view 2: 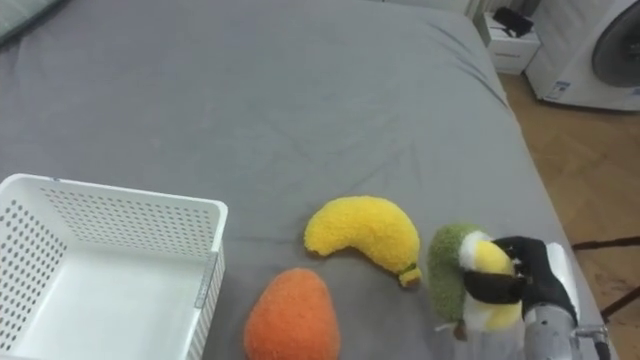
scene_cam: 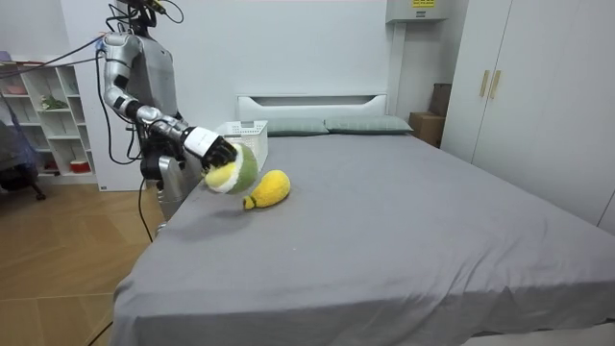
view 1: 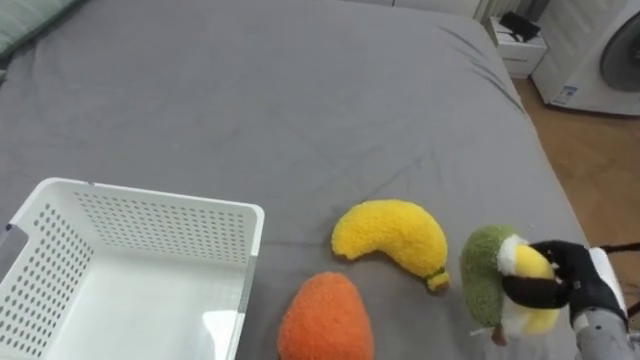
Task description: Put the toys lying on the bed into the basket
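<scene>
My right hand (view 1: 575,285) (view 2: 535,285) (scene_cam: 213,149) is shut on a green and yellow plush toy (view 1: 492,272) (view 2: 455,270) (scene_cam: 235,171), held just above the grey bed near its right edge. A yellow plush banana (view 1: 392,238) (view 2: 365,238) (scene_cam: 269,188) lies on the bed to the left of that toy. An orange plush toy (view 1: 325,318) (view 2: 290,318) rests near the front, beside the white basket (view 1: 60,235) (view 2: 40,215) (scene_cam: 242,129). The basket is empty inside.
The grey bed (view 1: 300,110) (scene_cam: 404,211) stretches far ahead, with pillows (scene_cam: 336,125) at its head. A washing machine (view 1: 605,60) and a small white stand (view 1: 520,45) are on the wooden floor to the right. I stand at the bed's side by white shelves (scene_cam: 48,115).
</scene>
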You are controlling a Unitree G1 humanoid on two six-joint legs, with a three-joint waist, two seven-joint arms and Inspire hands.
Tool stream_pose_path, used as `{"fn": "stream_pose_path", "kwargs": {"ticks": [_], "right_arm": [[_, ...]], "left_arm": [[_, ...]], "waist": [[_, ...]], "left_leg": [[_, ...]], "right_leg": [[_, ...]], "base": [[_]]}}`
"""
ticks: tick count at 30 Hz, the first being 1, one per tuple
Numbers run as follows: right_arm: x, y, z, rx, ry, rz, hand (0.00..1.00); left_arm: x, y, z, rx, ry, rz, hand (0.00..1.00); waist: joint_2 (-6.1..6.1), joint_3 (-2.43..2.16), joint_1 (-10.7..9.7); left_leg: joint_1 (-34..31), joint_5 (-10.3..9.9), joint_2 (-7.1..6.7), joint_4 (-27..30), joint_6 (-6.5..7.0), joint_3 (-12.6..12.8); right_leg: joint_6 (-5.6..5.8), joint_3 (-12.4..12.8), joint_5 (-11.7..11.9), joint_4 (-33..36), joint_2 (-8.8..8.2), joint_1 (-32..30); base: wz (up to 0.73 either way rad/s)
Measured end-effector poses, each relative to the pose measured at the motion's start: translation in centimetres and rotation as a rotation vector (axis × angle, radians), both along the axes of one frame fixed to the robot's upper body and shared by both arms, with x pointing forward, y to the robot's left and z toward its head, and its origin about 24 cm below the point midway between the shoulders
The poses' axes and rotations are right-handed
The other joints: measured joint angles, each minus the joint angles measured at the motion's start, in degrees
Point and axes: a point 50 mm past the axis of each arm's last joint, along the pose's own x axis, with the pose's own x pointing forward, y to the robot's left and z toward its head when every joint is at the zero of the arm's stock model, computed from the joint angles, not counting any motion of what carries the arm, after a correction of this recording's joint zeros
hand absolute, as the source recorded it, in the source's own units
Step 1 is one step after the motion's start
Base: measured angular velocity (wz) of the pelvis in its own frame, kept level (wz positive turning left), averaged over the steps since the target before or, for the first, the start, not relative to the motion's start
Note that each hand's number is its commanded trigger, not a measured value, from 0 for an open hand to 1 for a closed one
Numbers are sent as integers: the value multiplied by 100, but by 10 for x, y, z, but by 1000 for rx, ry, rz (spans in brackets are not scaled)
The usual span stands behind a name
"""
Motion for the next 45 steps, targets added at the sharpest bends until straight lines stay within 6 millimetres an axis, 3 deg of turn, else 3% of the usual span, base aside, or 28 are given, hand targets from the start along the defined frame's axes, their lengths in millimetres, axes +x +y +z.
{"fn": "stream_pose_path", "kwargs": {"ticks": [9,20,27,31,33,35,38,39,40,41,42,45], "right_arm": [[22,15,57,-40,-208,114,100],[36,33,81,-32,-280,193,100],[55,68,106,-64,-347,363,100],[66,92,111,-43,-341,486,100],[70,109,115,-30,-349,553,100],[71,119,117,-11,-357,592,100],[74,135,119,24,-372,632,100],[75,140,119,25,-364,657,100],[75,147,118,25,-349,689,100],[75,151,118,24,-342,709,100],[74,157,117,18,-328,743,100],[72,168,112,28,-282,796,100]], "left_arm": [[0,0,0,2,-4,19,0],[7,-6,-2,5,-19,21,0],[12,-9,-3,-1,-25,18,0],[10,-9,-5,-6,1,21,0],[15,-10,-4,-1,-7,-3,0],[17,-12,-5,-5,-9,-8,0],[18,-10,-4,0,-14,-11,0],[19,-10,-3,1,-18,-15,0],[19,-10,-3,3,-16,-18,0],[19,-9,-3,4,-14,-19,0],[19,-9,-3,8,-9,-26,0],[20,-8,-3,29,1,-37,0]], "waist": [[9,-10,95],[31,-24,329],[-36,-23,510],[-95,-13,676],[-156,-5,863],[-201,-18,988],[-260,-1,1183],[-304,-18,1240],[-286,4,1267],[-318,-12,1288],[-294,10,1369],[-341,16,1500]], "left_leg": [[21,1,20,-6,-3,55],[-9,2,23,-13,-2,46],[-70,10,16,7,-11,-92],[-107,23,-1,14,-7,-198],[-140,25,-8,20,-9,-251],[-193,28,-23,40,-9,-334],[-258,40,-58,97,-6,-453],[-295,43,-71,128,-2,-511],[-325,49,-84,144,4,-562],[-340,49,-87,146,5,-575],[-369,49,-92,146,6,-598],[-404,51,-107,182,4,-695]], "right_leg": [[-6,30,4,2,8,-11],[-7,-41,4,84,4,-66],[-8,-314,5,80,-17,-67],[-8,-461,5,74,-35,-58],[-8,-535,5,65,-40,-81],[-8,-622,5,54,-50,-80],[-8,-736,5,-31,-68,-54],[-8,-789,5,-33,-76,-53],[-7,-817,5,-32,-84,-53],[-7,-842,5,-32,-88,-53],[-8,-882,5,-33,-91,-60],[-8,-933,5,-31,-94,-60]], "base": [[-1],[0],[8],[13],[11],[21],[25],[25],[23],[18],[13],[13]]}}
